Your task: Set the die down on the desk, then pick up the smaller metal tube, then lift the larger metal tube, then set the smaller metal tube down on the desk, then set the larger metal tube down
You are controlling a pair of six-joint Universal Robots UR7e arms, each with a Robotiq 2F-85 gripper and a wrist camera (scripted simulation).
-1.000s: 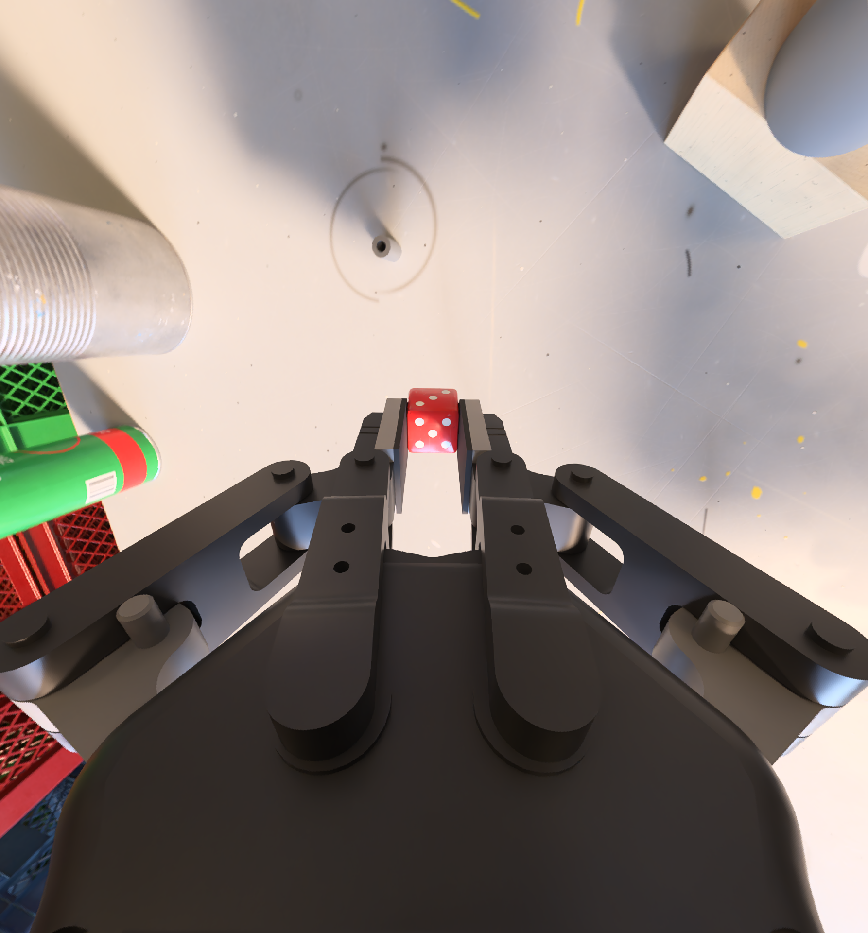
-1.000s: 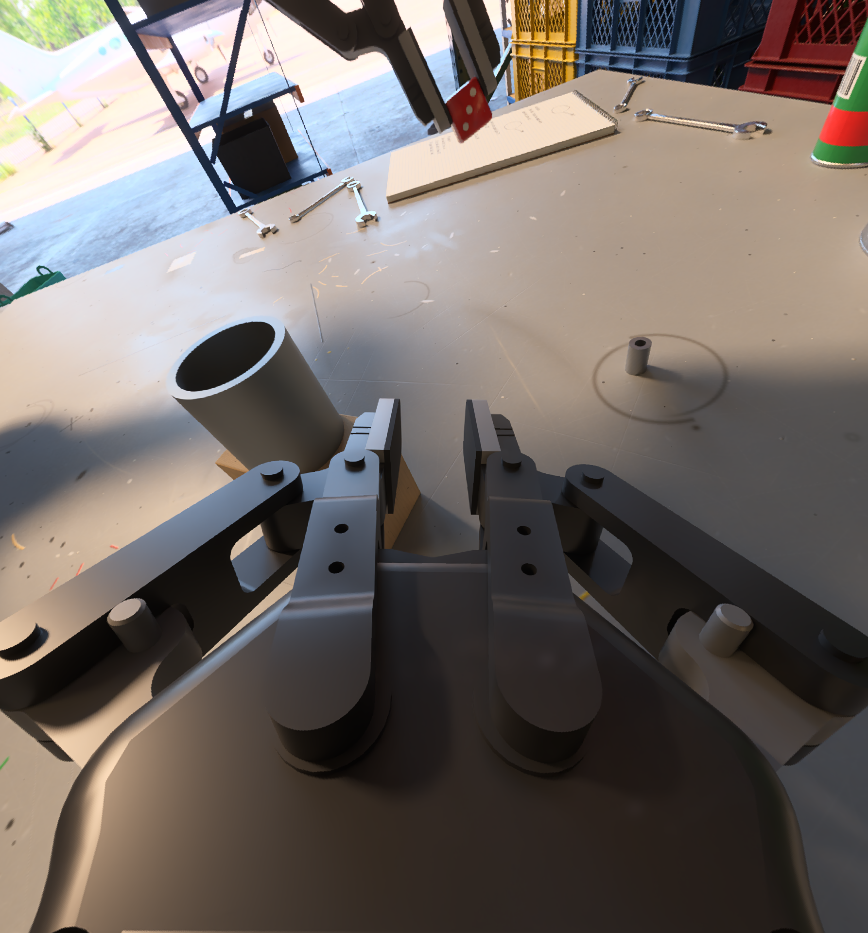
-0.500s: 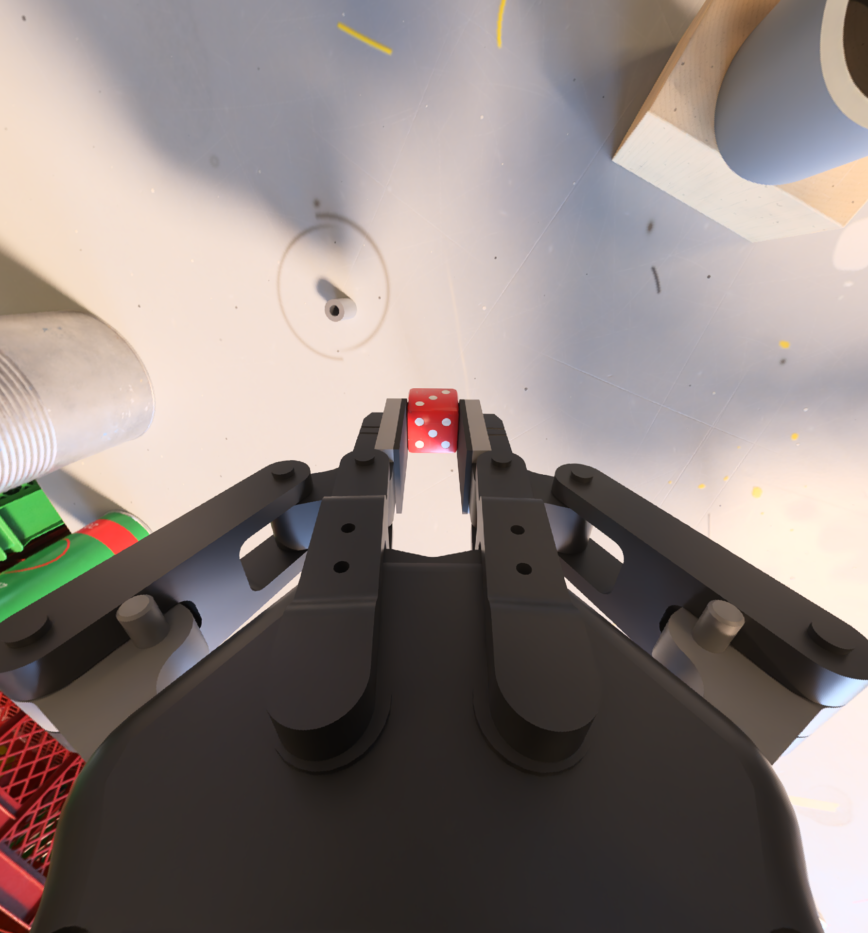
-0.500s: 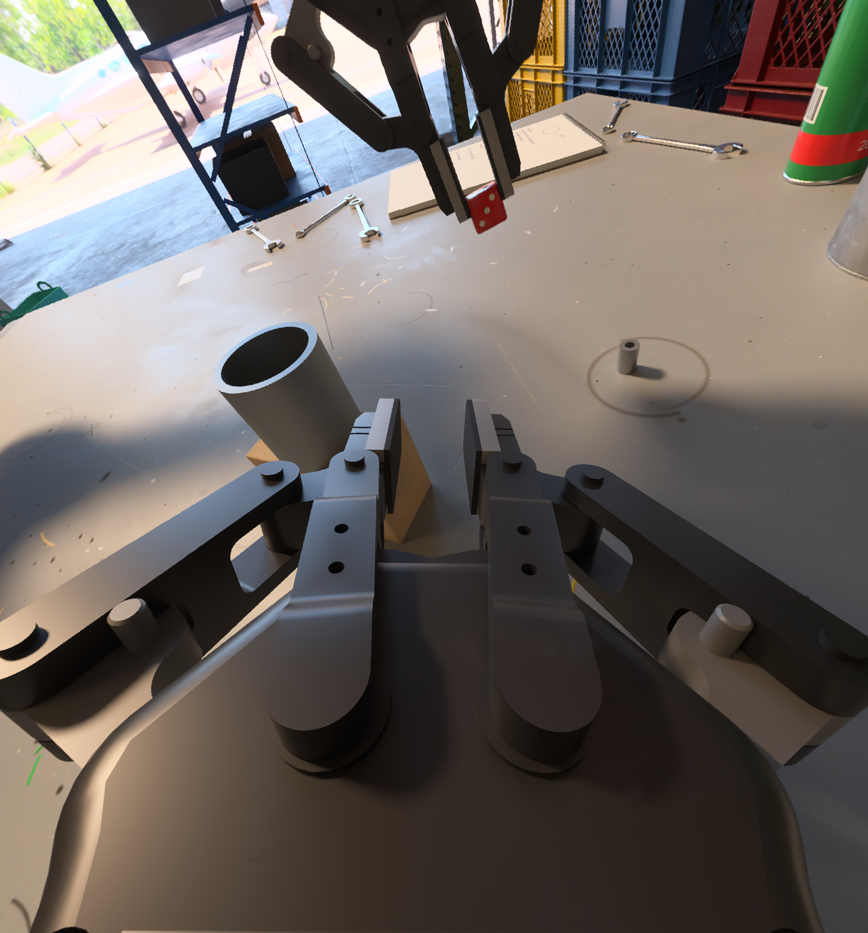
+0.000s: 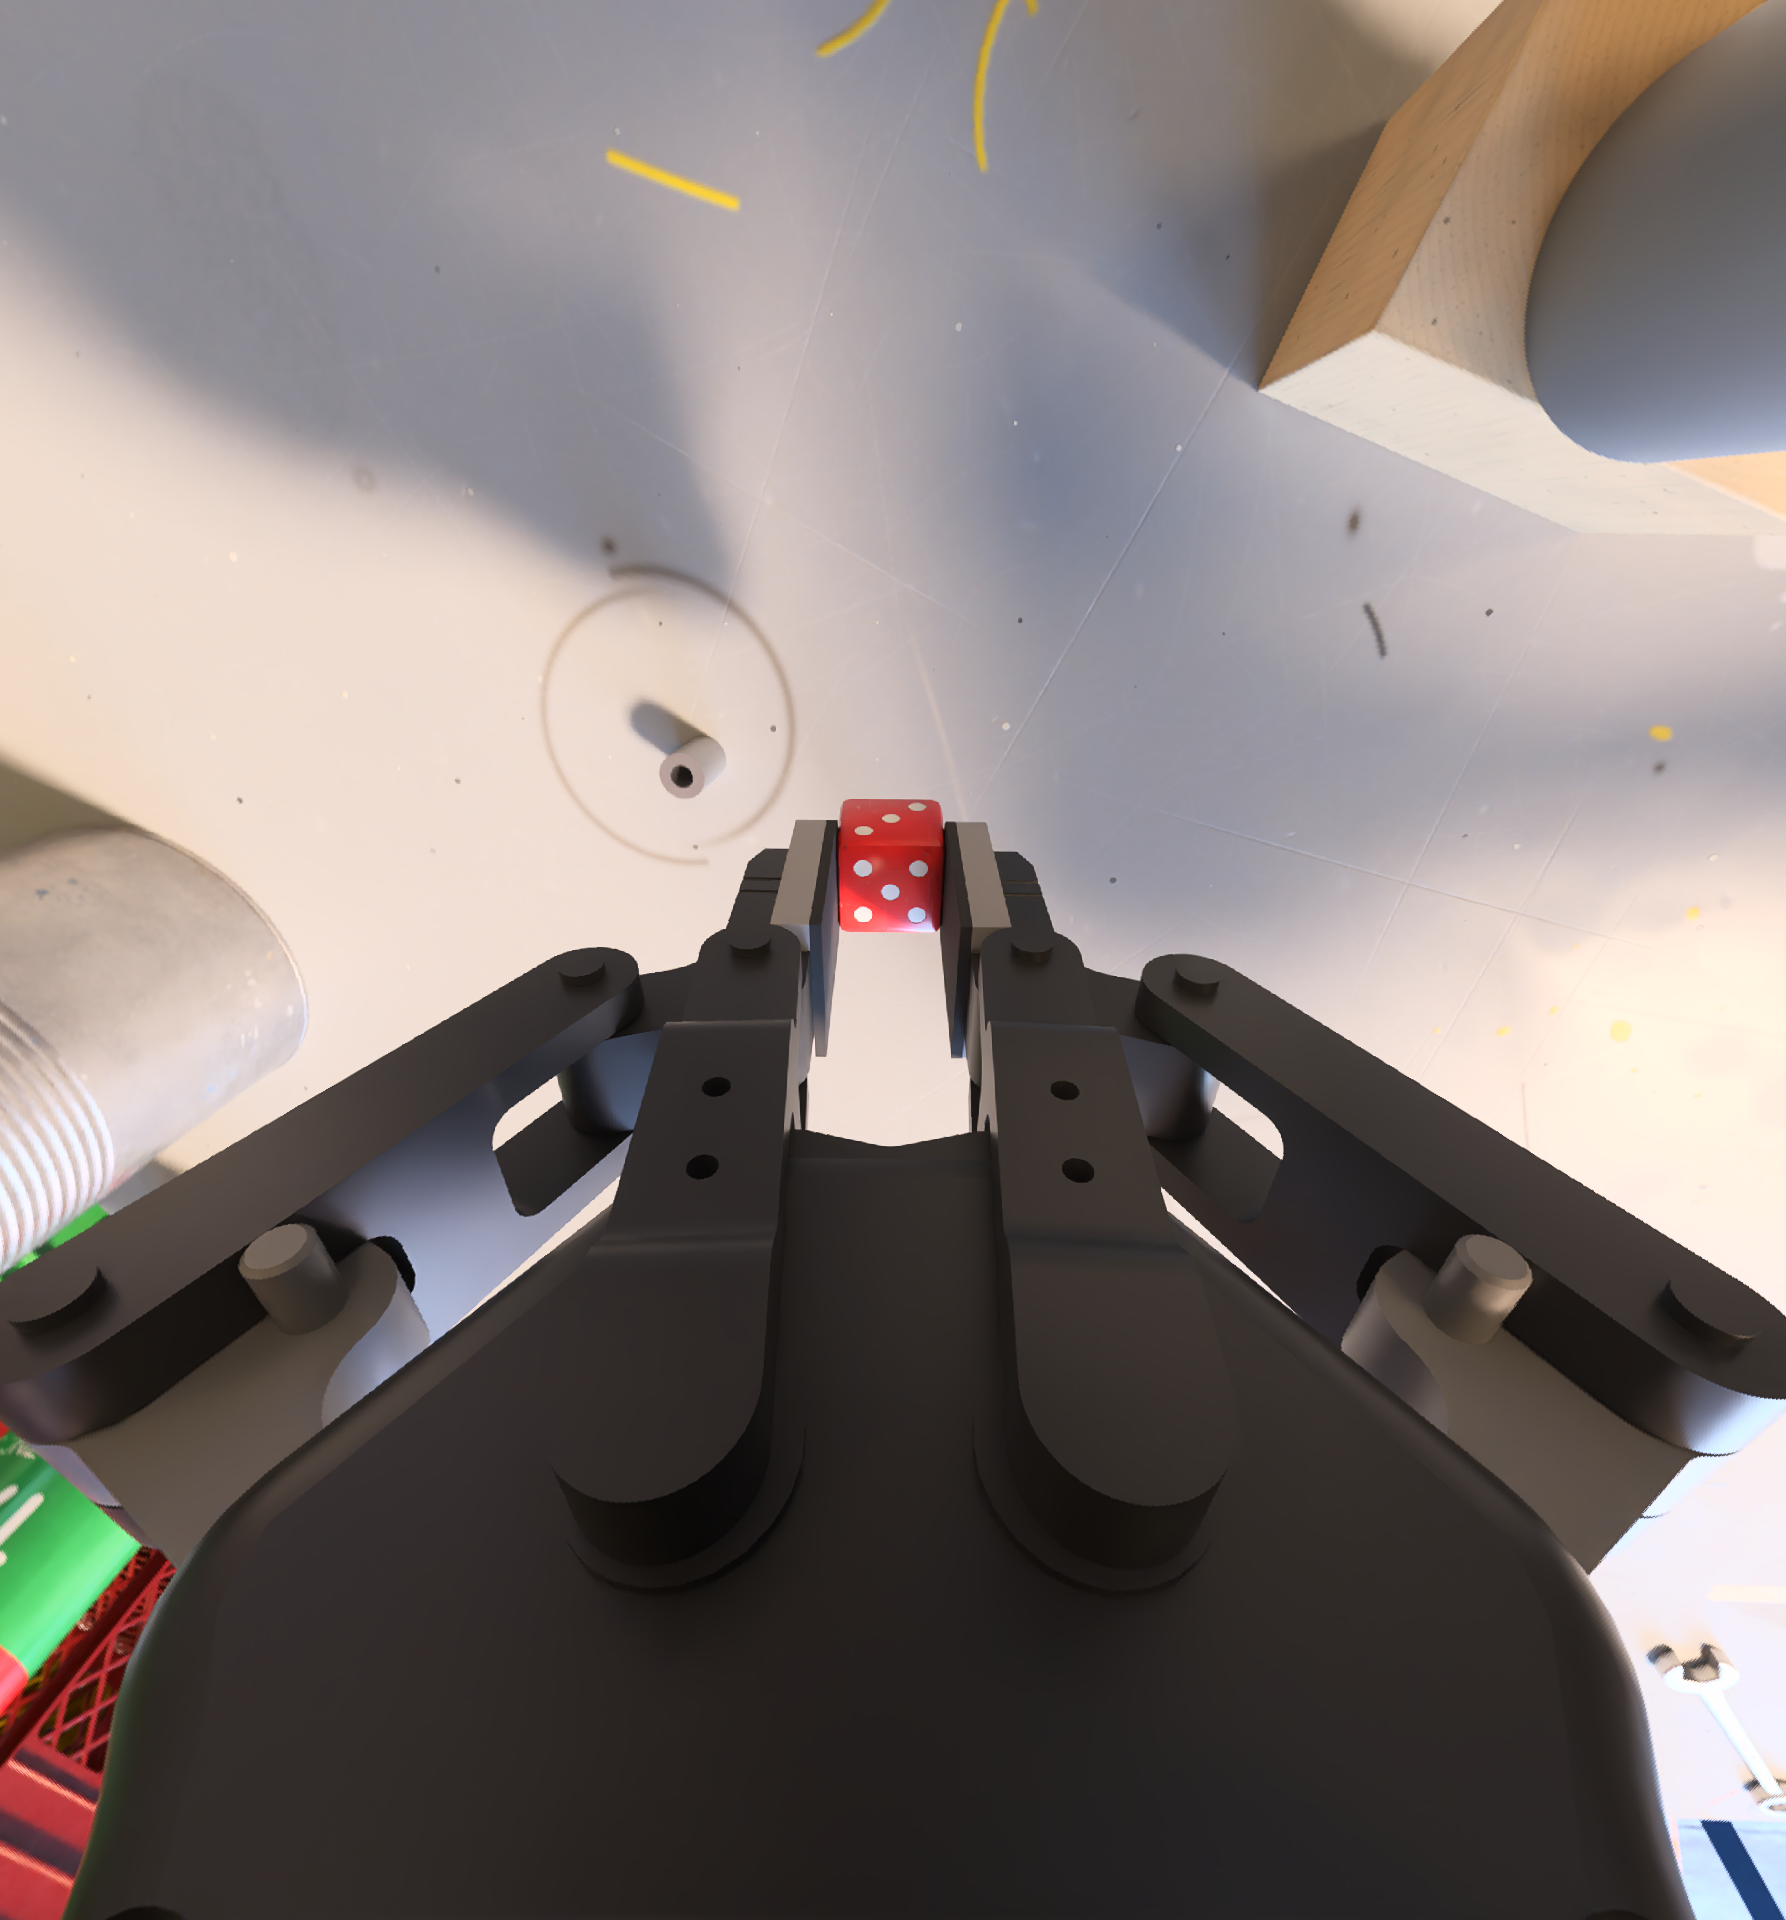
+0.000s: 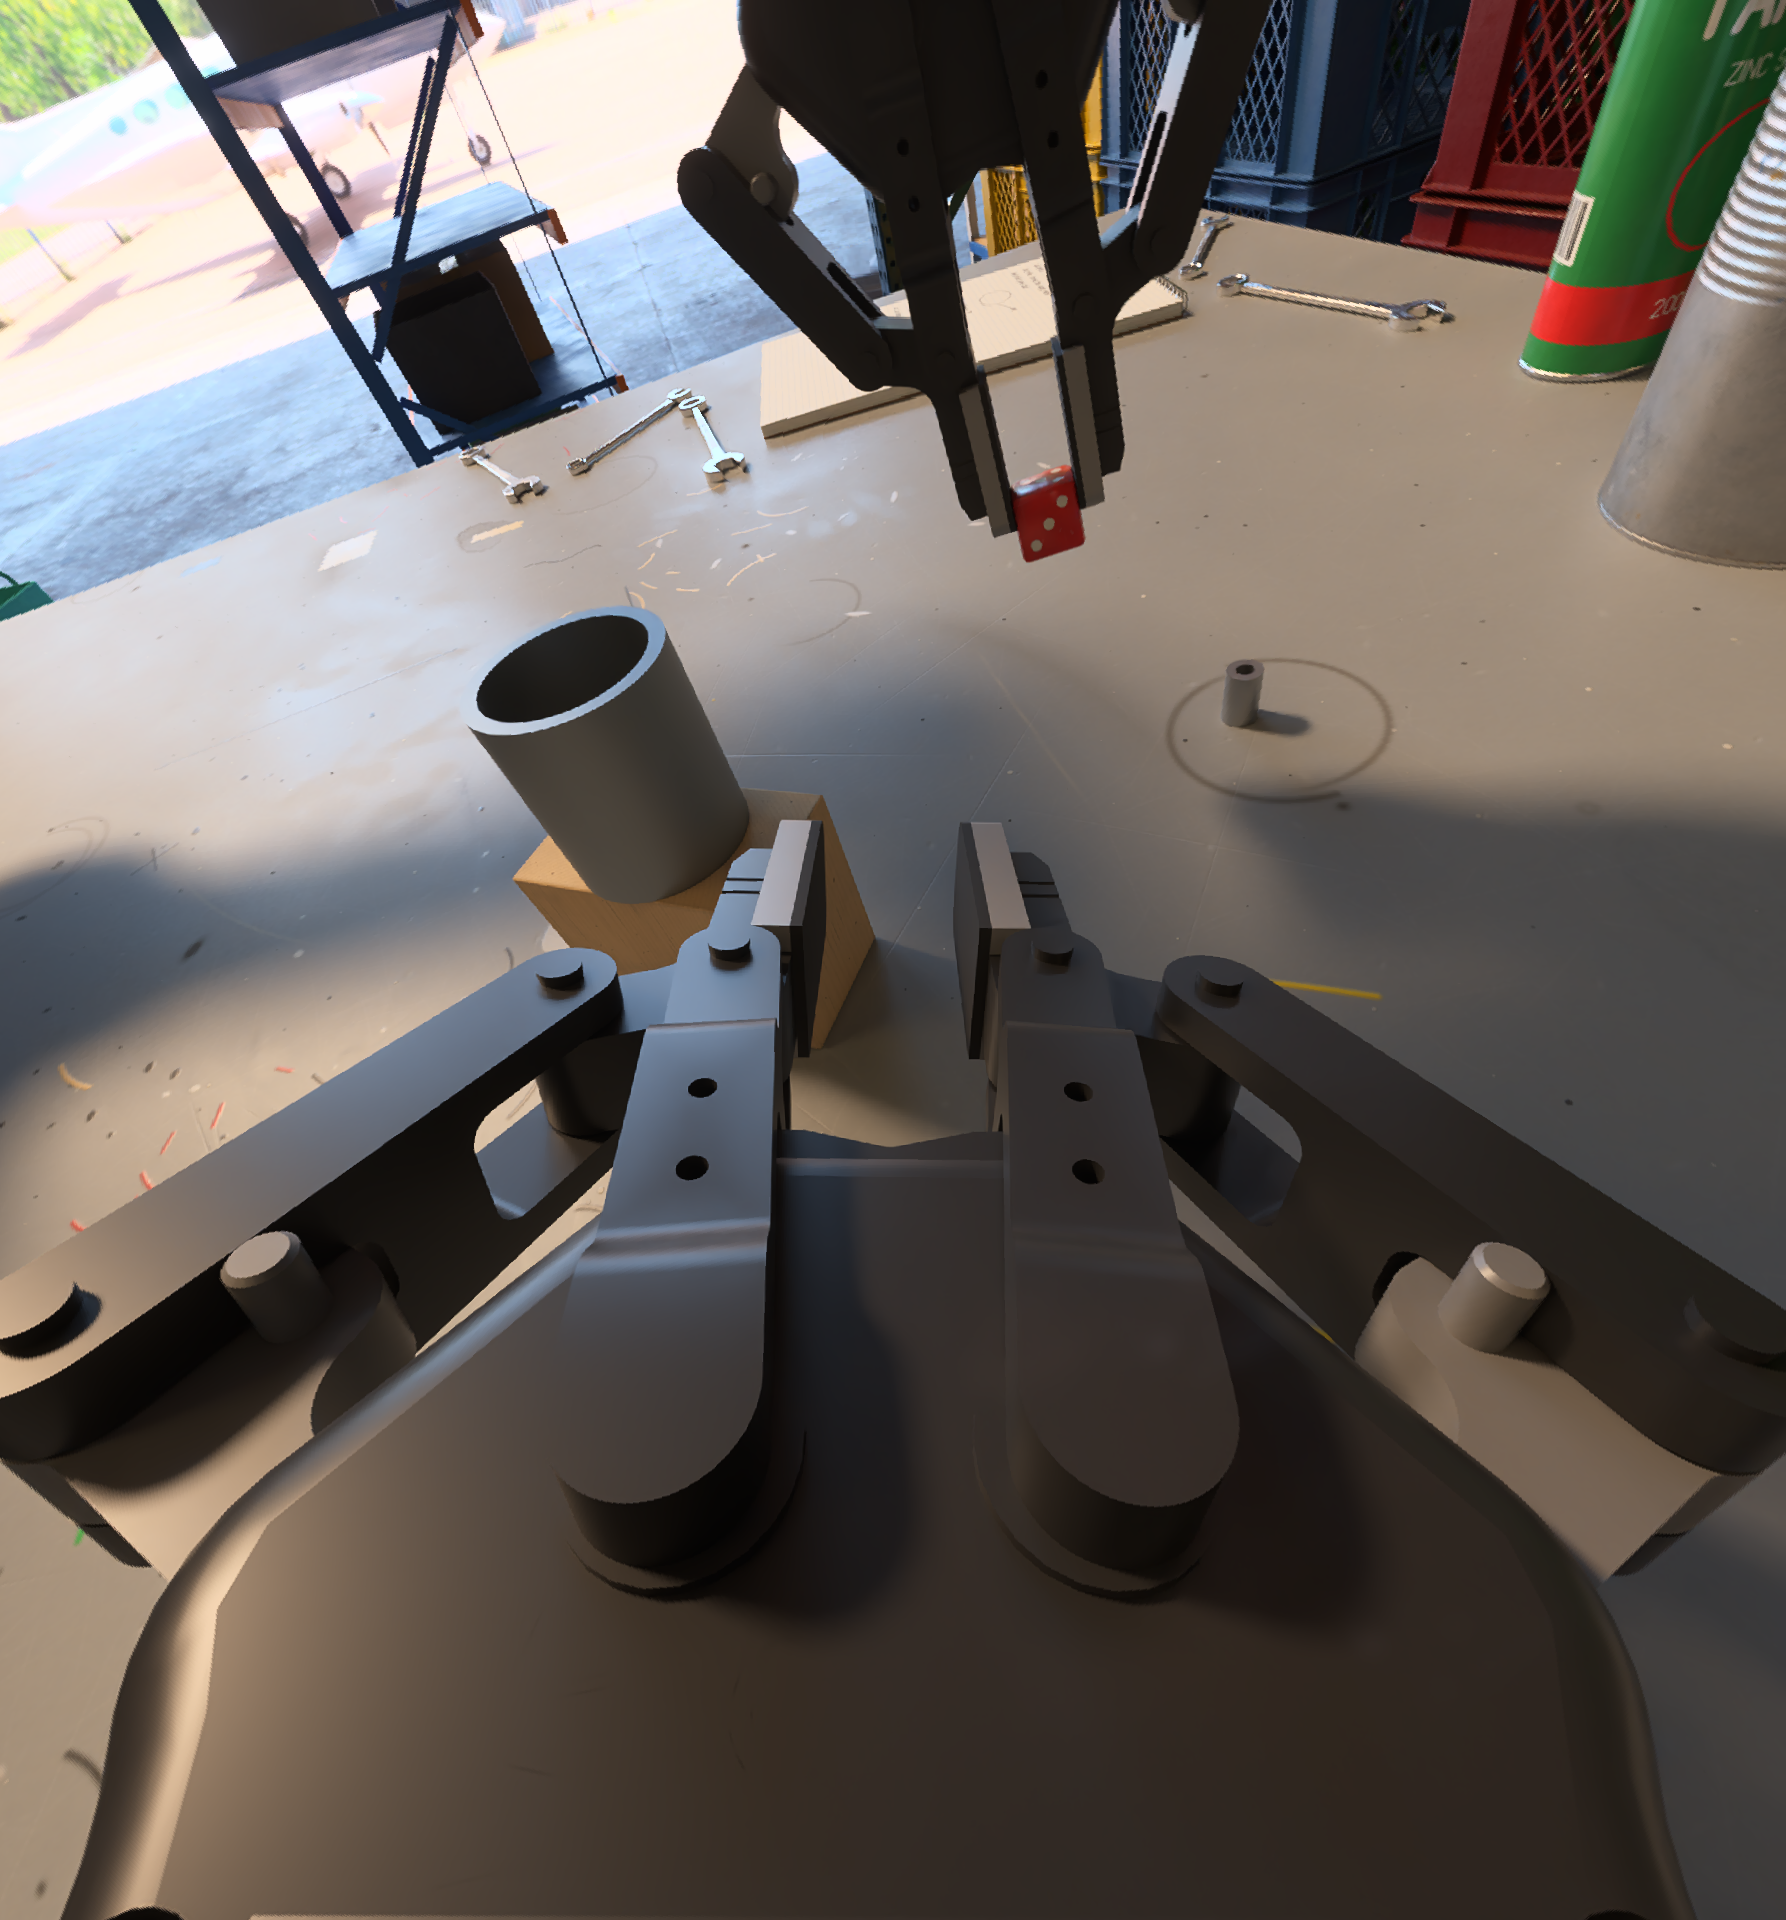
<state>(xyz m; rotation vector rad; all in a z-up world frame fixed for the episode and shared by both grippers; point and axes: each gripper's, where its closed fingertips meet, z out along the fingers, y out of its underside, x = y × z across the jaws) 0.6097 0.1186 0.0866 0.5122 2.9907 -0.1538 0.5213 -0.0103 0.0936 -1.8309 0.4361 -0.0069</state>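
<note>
Die (image 5: 890, 864) clamped between left gripper (image 5: 890, 883) pads, clear above desk (image 5: 1284, 831). Small tube (image 5: 683, 764) stands upright on desk just ahead-left of that gripper; threaded pipe (image 5: 89, 1039) farther left. Right gripper (image 6: 889, 883) narrowly parted, holding nothing, hovering over desk. Large tube (image 6: 608, 748) sits tilted on wood block (image 6: 650, 914), just ahead-left of right gripper, not touching.

below die (image 6: 1048, 513): bare desk (image 6: 1024, 665), clear
right side: smaller metal tube (image 6: 1241, 693) upright, near
left side: larger metal tube (image 6: 608, 753) on wood block (image 6: 660, 920)
far right: threaded pipe (image 6: 1746, 416), green can (image 6: 1647, 208)
</note>
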